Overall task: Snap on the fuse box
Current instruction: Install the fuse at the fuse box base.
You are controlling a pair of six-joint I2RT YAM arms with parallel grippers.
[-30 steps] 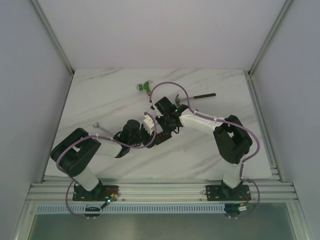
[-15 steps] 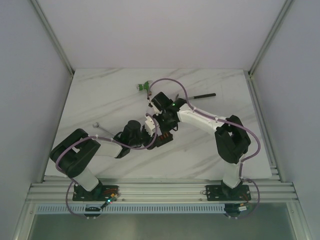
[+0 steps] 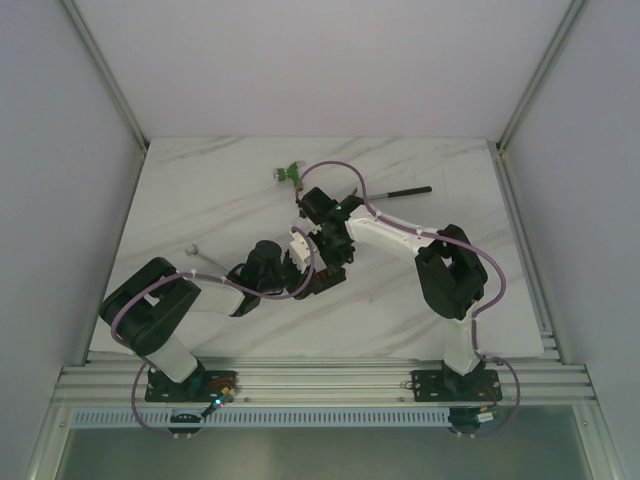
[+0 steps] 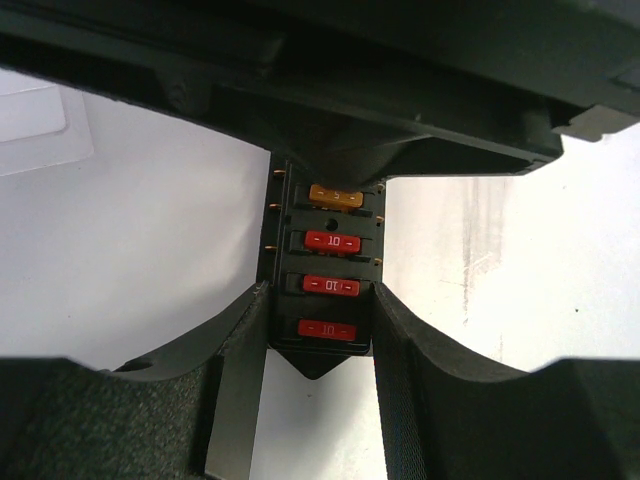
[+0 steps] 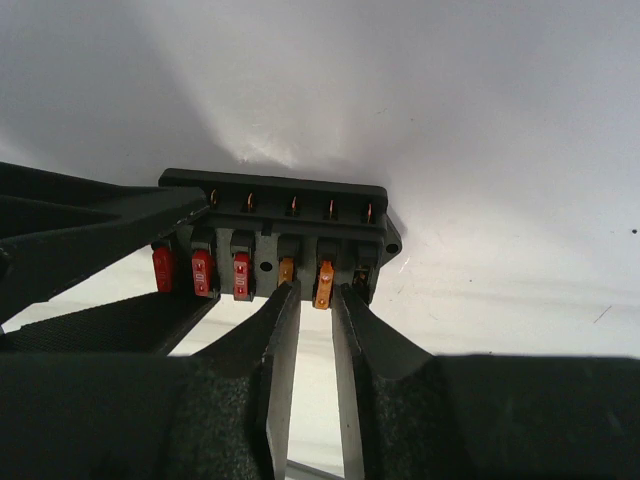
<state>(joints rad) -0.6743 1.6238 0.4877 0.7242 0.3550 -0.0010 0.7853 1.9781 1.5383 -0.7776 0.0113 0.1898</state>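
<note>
The fuse box (image 4: 322, 270) is a small black block with a row of red fuses and orange ones. My left gripper (image 4: 320, 305) is shut on its near end, one finger on each side, holding it on the table. In the top view the fuse box (image 3: 328, 277) lies mid-table, between the left gripper (image 3: 314, 279) and the right gripper (image 3: 335, 255). In the right wrist view the fuse box (image 5: 275, 225) faces me. My right gripper (image 5: 315, 292) is narrowly open, its tips either side of an orange fuse (image 5: 323, 284) that sticks out further than the others.
A clear plastic lid (image 4: 40, 130) lies on the table left of the box. A hammer (image 3: 395, 191) lies at the back right, a small green object (image 3: 288, 175) at the back, and a small metal piece (image 3: 192, 250) to the left.
The right arm's elbow has swung left and its gripper has shifted slightly left and further back over the fuse box. The left arm and the box have not moved.
</note>
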